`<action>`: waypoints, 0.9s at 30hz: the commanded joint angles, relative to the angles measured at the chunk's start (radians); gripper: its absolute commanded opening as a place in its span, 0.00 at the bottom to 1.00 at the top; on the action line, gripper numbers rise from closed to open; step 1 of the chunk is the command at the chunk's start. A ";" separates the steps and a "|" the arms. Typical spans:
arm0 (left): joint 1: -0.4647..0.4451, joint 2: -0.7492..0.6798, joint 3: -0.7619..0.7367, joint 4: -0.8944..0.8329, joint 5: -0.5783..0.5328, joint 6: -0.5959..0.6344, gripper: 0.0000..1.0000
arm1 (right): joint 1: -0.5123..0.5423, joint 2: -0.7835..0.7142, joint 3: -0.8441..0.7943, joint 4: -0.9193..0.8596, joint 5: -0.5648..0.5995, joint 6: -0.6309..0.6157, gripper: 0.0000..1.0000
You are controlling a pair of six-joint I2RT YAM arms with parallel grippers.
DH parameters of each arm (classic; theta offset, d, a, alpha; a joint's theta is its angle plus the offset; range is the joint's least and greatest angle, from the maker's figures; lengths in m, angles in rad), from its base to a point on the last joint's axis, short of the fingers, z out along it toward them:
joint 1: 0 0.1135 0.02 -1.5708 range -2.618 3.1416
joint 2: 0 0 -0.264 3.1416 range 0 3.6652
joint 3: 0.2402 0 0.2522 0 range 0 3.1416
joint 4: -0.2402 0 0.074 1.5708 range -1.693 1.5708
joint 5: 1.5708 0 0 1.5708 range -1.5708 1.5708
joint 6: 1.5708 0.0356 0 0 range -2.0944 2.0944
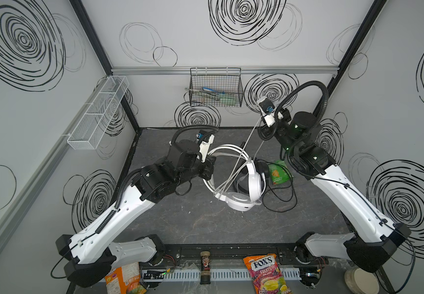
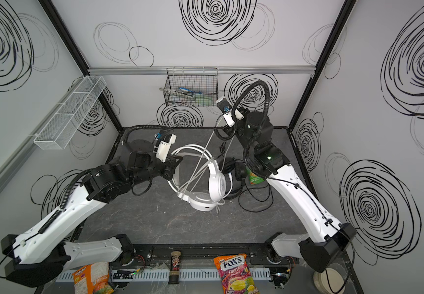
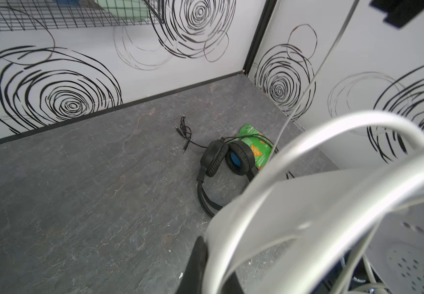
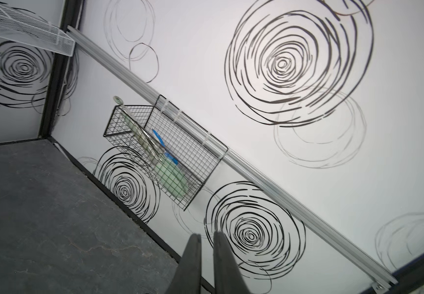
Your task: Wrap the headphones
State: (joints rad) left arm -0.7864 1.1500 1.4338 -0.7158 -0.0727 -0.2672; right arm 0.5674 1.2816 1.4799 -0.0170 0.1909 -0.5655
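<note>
Past the candy bag (image 1: 264, 272) at the near edge, your left gripper (image 1: 209, 166) is clamped on the headband of the white headset (image 1: 239, 201), mid-table (image 1: 180, 224). Several strands of white cable (image 1: 247, 142) cross it and run taut up and away, so I judge this wrap part done. Just right, the black headset (image 3: 214, 157) lies by a green snack bag (image 1: 278, 173), and its black cable (image 3: 186, 129) sprawls loose, not yet wrapped. Farthest and raised, your right gripper (image 4: 207, 236) stands a crack apart. No cable shows between its tips, but the taut white strands run up to it, so it seems to hold them.
</note>
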 commanded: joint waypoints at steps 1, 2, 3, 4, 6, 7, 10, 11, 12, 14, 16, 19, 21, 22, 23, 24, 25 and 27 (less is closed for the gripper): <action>-0.005 -0.030 0.006 0.050 0.067 0.002 0.00 | -0.035 -0.045 -0.022 0.092 -0.015 0.095 0.16; -0.004 -0.032 0.008 0.056 0.070 -0.002 0.00 | -0.042 -0.045 -0.024 0.090 -0.017 0.103 0.16; -0.004 -0.034 0.010 0.063 0.073 -0.006 0.00 | -0.045 -0.044 -0.031 0.092 -0.020 0.111 0.16; -0.003 -0.037 0.013 0.074 0.078 -0.012 0.00 | -0.051 -0.047 -0.042 0.097 -0.026 0.120 0.16; 0.000 -0.046 0.018 0.094 0.087 -0.025 0.00 | -0.061 -0.050 -0.063 0.115 -0.035 0.140 0.15; 0.003 -0.050 0.023 0.104 0.096 -0.032 0.00 | -0.068 -0.050 -0.071 0.123 -0.036 0.153 0.14; 0.016 -0.062 0.038 0.126 0.125 -0.046 0.00 | -0.099 -0.039 -0.078 0.127 -0.032 0.210 0.11; 0.019 -0.065 0.043 0.132 0.138 -0.050 0.00 | -0.114 -0.035 -0.078 0.127 -0.029 0.230 0.10; 0.022 -0.067 0.045 0.140 0.150 -0.051 0.00 | -0.124 -0.034 -0.080 0.130 -0.029 0.250 0.09; 0.027 -0.079 0.045 0.162 0.173 -0.058 0.00 | -0.139 -0.033 -0.090 0.136 -0.035 0.278 0.09; 0.033 -0.088 0.045 0.183 0.190 -0.069 0.00 | -0.142 -0.038 -0.104 0.139 -0.045 0.290 0.09; 0.049 -0.100 0.045 0.210 0.209 -0.087 0.00 | -0.144 -0.057 -0.142 0.157 -0.092 0.298 0.10; 0.063 -0.103 0.045 0.231 0.235 -0.100 0.00 | -0.145 -0.070 -0.166 0.175 -0.117 0.301 0.12; 0.068 -0.106 0.043 0.246 0.248 -0.109 0.00 | -0.147 -0.078 -0.179 0.186 -0.132 0.308 0.13; 0.074 -0.107 0.043 0.262 0.257 -0.118 0.00 | -0.152 -0.086 -0.194 0.202 -0.155 0.315 0.13; 0.077 -0.109 0.043 0.274 0.261 -0.123 0.00 | -0.155 -0.096 -0.209 0.220 -0.177 0.321 0.13; 0.079 -0.110 0.044 0.287 0.264 -0.130 0.00 | -0.158 -0.107 -0.226 0.243 -0.201 0.325 0.13; 0.085 -0.111 0.049 0.299 0.266 -0.136 0.00 | -0.159 -0.117 -0.241 0.268 -0.224 0.330 0.11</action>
State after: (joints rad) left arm -0.7109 1.0660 1.4345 -0.5690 0.1379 -0.3485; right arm 0.4168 1.2064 1.2488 0.1505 0.0246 -0.2676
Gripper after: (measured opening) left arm 0.094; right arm 0.116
